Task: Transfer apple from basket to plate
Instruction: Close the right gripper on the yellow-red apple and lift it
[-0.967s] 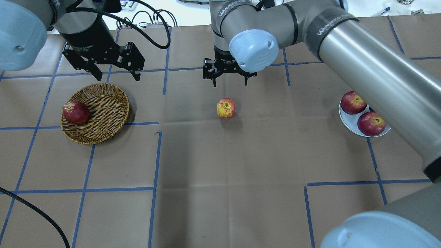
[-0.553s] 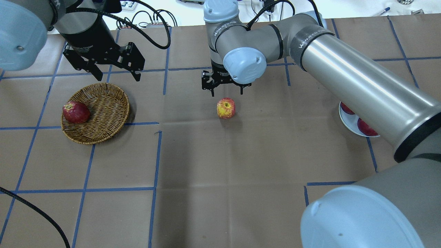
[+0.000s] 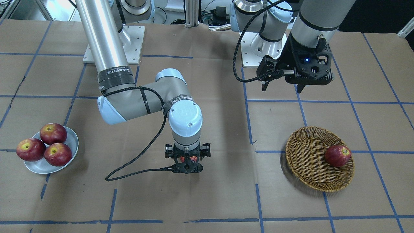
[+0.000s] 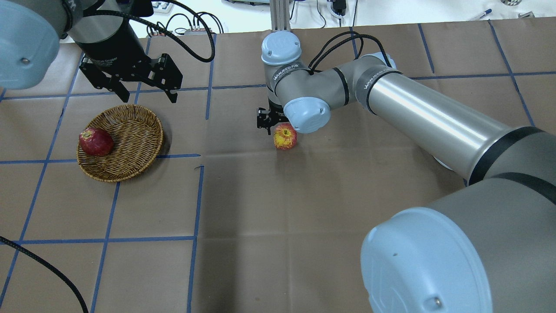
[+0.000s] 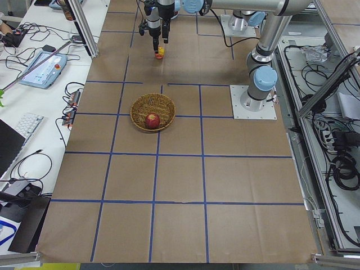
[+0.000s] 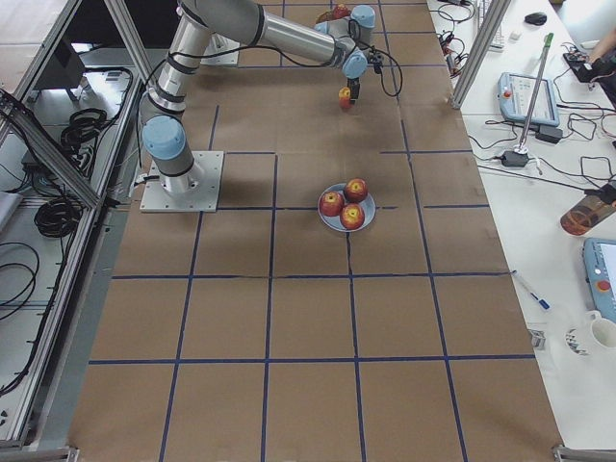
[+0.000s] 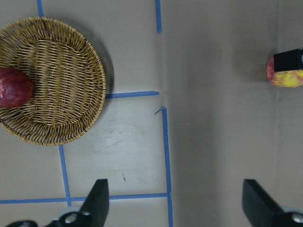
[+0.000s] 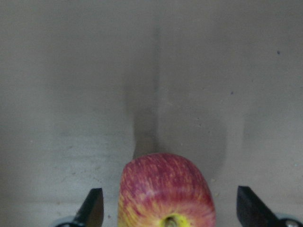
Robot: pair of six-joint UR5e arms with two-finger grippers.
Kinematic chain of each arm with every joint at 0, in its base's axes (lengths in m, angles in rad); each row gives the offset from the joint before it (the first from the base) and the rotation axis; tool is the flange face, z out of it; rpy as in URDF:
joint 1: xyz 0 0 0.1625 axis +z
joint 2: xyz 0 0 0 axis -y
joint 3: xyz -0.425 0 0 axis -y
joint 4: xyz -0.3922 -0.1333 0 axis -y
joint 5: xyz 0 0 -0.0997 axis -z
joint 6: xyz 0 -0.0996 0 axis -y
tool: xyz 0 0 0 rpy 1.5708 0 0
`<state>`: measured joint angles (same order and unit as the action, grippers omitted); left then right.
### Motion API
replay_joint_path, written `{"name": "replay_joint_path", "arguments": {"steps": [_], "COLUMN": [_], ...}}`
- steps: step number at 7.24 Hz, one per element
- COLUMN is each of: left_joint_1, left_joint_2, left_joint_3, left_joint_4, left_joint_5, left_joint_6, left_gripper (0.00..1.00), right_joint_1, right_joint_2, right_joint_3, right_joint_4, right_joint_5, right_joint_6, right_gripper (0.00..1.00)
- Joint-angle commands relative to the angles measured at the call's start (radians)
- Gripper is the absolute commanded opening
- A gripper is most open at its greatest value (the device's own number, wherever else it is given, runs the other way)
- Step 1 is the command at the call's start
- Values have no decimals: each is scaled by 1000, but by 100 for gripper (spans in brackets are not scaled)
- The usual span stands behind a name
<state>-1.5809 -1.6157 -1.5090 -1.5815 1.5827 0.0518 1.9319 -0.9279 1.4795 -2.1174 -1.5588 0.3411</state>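
The pale pinkish-red and yellow apple point(image 4: 285, 136) sits on the bare table at mid-table, outside the basket. My right gripper point(image 4: 283, 128) is open, low over it, with a finger on each side. The right wrist view shows the apple point(image 8: 165, 194) between the open fingers point(image 8: 92, 208), apart from them. The wicker basket point(image 4: 134, 126) lies at the left and holds one dark red apple point(image 4: 95, 141). My left gripper point(image 4: 147, 93) is open and empty, above the table just beyond the basket. The white plate point(image 3: 38, 166) holds three dark red apples point(image 3: 45, 144).
Brown paper with blue tape lines covers the table. My right arm stretches across the right half in the overhead view and hides most of the plate there. A black cable point(image 3: 136, 161) loops through the air from the right gripper back to its arm.
My right gripper has come down and nearer, from beyond the pale apple to around it, still open. The left arm, basket and apples have not moved.
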Motion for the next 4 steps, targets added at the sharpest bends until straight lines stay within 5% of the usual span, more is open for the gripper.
{"name": "replay_joint_path", "arguments": {"steps": [1, 4], "left_joint_1": [1, -1], "left_joint_2": [-1, -3], "left_joint_3": [0, 1], "left_joint_4": [0, 3], "left_joint_5": [-1, -4], "left_joint_6": [-1, -3], "left_gripper": [99, 99], "right_joint_1": [10, 18], "right_joint_2": [44, 11], "right_joint_3": [35, 30], "right_joint_4": [-76, -62], "right_joint_5": [9, 0], "right_joint_6": [6, 7], "right_gripper": [100, 100]}}
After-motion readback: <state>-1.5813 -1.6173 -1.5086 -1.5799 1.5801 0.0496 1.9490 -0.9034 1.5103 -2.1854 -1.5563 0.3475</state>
